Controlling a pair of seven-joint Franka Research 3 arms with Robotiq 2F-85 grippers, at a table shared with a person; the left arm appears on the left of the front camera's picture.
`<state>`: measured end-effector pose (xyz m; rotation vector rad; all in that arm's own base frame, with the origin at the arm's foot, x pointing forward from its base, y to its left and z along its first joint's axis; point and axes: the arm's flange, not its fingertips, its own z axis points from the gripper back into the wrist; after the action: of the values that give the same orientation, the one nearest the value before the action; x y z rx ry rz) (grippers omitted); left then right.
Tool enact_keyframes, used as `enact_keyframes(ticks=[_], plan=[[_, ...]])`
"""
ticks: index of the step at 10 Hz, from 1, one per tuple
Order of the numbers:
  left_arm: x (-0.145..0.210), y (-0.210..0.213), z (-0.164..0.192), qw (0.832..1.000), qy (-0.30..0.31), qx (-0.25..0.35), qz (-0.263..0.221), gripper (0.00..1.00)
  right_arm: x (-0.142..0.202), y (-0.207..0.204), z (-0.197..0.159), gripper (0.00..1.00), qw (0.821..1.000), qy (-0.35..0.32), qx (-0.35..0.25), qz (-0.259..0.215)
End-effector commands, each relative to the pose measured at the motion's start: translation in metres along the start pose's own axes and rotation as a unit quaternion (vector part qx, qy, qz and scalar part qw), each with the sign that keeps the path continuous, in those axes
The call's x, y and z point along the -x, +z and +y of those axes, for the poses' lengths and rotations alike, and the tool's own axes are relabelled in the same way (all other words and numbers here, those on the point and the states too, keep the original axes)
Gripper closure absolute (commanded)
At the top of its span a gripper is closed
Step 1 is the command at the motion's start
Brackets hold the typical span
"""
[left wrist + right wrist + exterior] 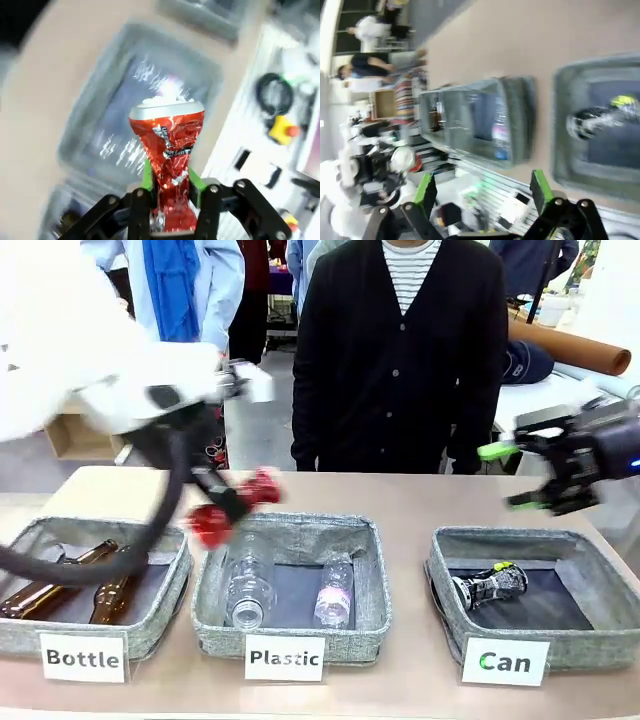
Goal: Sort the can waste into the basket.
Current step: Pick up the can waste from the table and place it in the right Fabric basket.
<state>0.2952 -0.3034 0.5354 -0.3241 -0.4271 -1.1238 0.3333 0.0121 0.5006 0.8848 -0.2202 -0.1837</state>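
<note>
The dented red can [207,524] hangs over the far edge of the middle basket, with my left gripper [232,504] shut on its crushed lower half. In the left wrist view the red can [169,142] stands up between the green pads of the left gripper [170,182], silver top away from me. A dark can with a silver top [490,585] lies in the grey basket labelled "Can" [590,645]. My right gripper [527,476] hovers open above that basket's far edge, empty. The right wrist view has the right gripper [483,192] open, the dark can [600,120] and the Can basket [560,125] beyond.
The "Bottle" basket [20,635] at the left holds brown glass bottles. The "Plastic" basket [372,580] in the middle holds clear bottles. A person in a dark cardigan [400,350] stands at the far side. Bare tabletop runs behind the baskets.
</note>
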Motion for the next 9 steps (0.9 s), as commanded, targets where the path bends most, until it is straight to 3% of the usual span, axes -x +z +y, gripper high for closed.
enact_keyframes(ticks=[1,2,4,5,6,7,9], plan=[[-0.089,-0.040,-0.004,0.985,-0.155,0.057,-0.048,0.75,0.084,0.075,-0.043,0.00,0.998,0.000,0.054,-0.043],[-0.124,-0.064,-0.030,0.970,-0.210,0.098,-0.069,0.75,0.111,0.096,-0.075,0.00,0.994,-0.036,0.062,-0.077],[-0.182,-0.128,-0.067,0.965,-0.230,0.077,-0.097,0.75,0.171,0.112,-0.126,0.00,0.979,-0.119,0.009,-0.168],[-0.200,-0.159,-0.071,0.972,-0.208,0.035,-0.105,0.75,0.193,0.115,-0.140,0.00,0.971,-0.124,-0.010,-0.205],[-0.218,-0.183,-0.066,0.978,-0.162,-0.062,-0.118,0.75,0.208,0.120,-0.144,0.00,0.960,-0.117,-0.026,-0.255],[-0.230,-0.194,-0.059,0.981,-0.128,-0.079,-0.124,0.75,0.120,0.210,-0.083,0.00,0.979,-0.117,0.018,-0.167],[-0.237,-0.213,-0.052,0.990,-0.099,-0.044,-0.091,0.75,0.120,0.210,-0.083,0.00,0.979,-0.117,0.018,-0.167]])
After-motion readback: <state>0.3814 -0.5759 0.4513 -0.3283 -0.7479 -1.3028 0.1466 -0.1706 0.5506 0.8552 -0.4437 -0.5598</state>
